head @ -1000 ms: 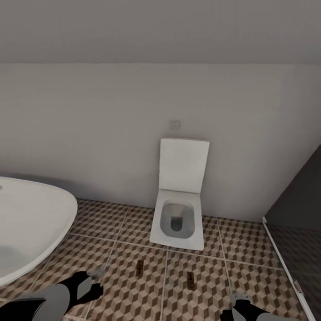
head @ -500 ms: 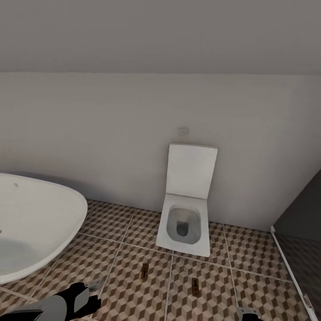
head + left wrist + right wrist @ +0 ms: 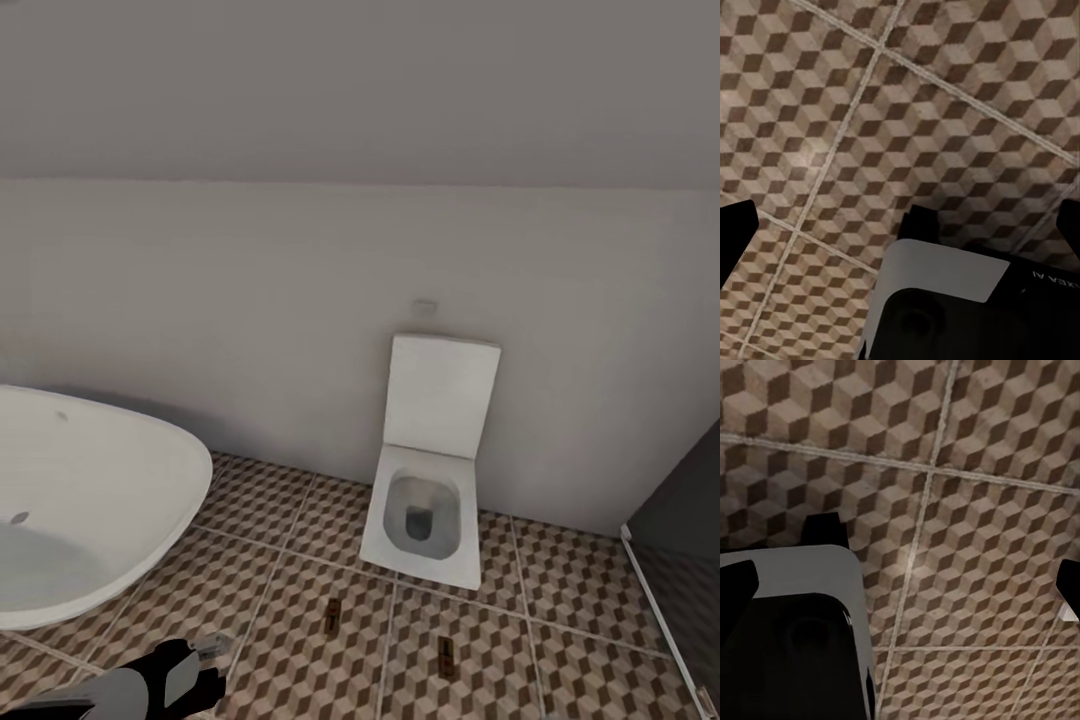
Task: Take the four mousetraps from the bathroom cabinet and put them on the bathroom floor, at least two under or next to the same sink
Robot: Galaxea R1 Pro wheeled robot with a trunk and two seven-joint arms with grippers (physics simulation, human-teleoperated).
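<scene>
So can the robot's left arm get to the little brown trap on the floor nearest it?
Probably yes: the left tool hangs low beside the small dark brown mousetrap, with bare cube-pattern tiled floor between them.

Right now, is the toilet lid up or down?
Up: the toilet lid stands against the wall and the bowl is open.

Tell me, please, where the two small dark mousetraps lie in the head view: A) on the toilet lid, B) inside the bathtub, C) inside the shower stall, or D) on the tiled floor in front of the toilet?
D: both mousetraps lie flat on the patterned floor, just in front of the toilet.
</scene>
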